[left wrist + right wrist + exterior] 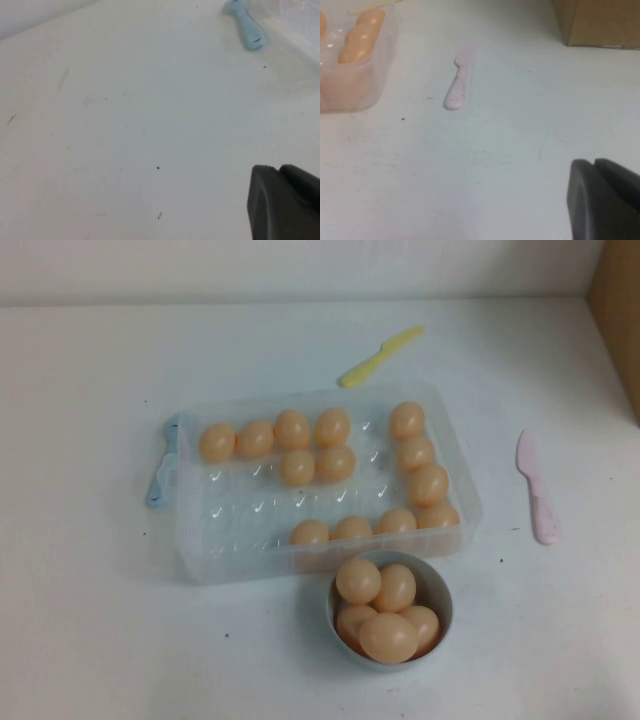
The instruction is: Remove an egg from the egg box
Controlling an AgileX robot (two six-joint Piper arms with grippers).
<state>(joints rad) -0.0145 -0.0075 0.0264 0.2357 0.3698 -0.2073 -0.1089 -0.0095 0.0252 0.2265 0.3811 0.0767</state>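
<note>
High view: the egg box [200, 540], a clear tray with a blue knife by its left end, sits mid-desk. Eggs lie in a row along its far side, down its right wall and along its near wall; the left near part of the dimpled base is bare. No egg rests at the left end of the near row. A bowl [438, 590] of eggs touches the box's near wall. A yellow knife [380, 355] lies beyond the far wall, a pink knife [537, 488] toward the desk's right edge. Open desk [80, 630] spreads left and near-left. A cardboard box [615, 310] stands at the far right corner. No arm shows here.

Left wrist view: the left gripper [285, 205] hovers above bare desk, the blue knife well ahead; the gripper is closed.

Right wrist view: the right gripper [605, 200], closed and empty, hangs over bare desk near the pink knife.
</note>
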